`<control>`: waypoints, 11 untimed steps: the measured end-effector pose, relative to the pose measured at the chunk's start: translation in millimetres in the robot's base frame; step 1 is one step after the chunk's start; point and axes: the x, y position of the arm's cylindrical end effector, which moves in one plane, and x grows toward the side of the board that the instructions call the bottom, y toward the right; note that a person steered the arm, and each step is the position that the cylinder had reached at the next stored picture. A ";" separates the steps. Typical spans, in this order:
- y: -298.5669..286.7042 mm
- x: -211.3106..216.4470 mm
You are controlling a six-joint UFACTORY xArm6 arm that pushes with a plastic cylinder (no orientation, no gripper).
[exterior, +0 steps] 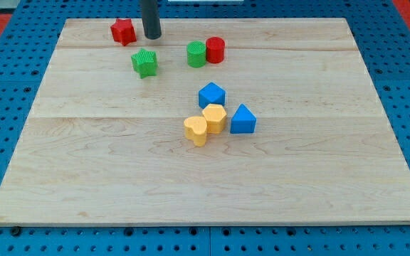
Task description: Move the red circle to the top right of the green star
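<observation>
Camera view shows the red circle (215,50) standing near the top of the bench (119,178), a little right of centre, touching or all but touching the green circle (196,54) on its left; the seam between them is too tight to tell which. Off to the view's left and slightly lower sits the green star (144,62), well apart from the red circle, with the green circle between them. Above the star and a bit to its right, my tip (151,36) rests on the wood, close to the star but not touching it. Just left of the tip lies a red block (123,31) whose outline is jagged, perhaps a star; its shape is hard to make out. The rod is cut off by the view's top edge, so nothing of the arm above shows; it is a plain rod end effector, holding nothing. Lower down, near the middle, a blue cube (211,94), a blue triangle (243,119), a yellow hexagon-like block (214,117) and a yellow heart (196,130) cluster together.
</observation>
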 end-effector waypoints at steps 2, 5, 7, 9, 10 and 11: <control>-33.5 -6.9; 186.7 17.1; 151.4 49.7; 90.9 28.4; 66.7 28.4; 52.8 28.4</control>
